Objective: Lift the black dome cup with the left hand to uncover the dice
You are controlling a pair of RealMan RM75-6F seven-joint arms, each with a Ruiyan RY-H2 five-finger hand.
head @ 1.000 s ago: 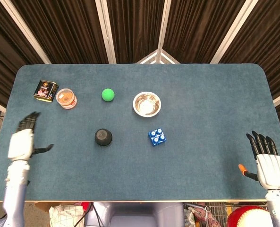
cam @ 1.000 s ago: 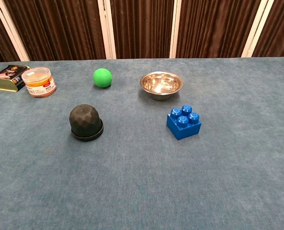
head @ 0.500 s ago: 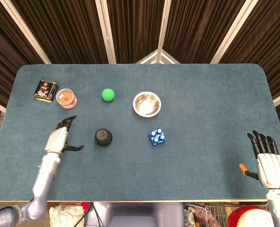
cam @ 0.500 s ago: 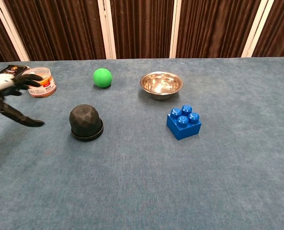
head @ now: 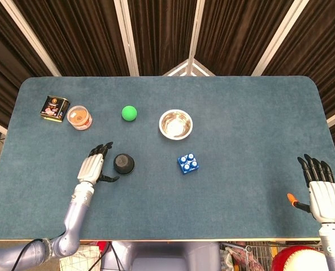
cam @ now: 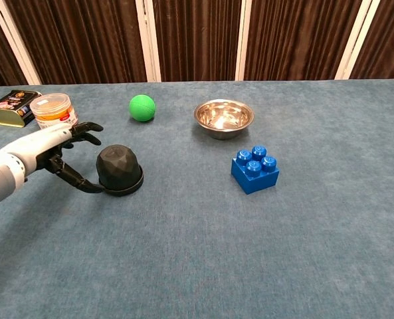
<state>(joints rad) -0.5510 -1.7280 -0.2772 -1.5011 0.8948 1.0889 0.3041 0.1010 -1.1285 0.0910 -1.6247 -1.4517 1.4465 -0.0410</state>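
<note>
The black dome cup (head: 124,164) (cam: 119,169) stands mouth-down on the blue table, left of centre. No dice show; whatever lies under it is hidden. My left hand (head: 94,167) (cam: 62,150) is just left of the cup, open, fingers spread toward it, thumb reaching near the cup's base. I cannot tell whether the thumb touches it. My right hand (head: 321,191) hovers open at the table's near right corner, far from the cup, and shows only in the head view.
A green ball (head: 129,113) (cam: 142,107), a steel bowl (head: 175,124) (cam: 224,117) and a blue toy brick (head: 187,163) (cam: 254,168) lie behind and right of the cup. An orange-lidded jar (head: 79,117) (cam: 53,111) and a tin (head: 55,108) (cam: 9,106) sit far left.
My left hand has travelled right across the table from the left edge and now sits beside the cup. The cup and the right hand have stayed put.
</note>
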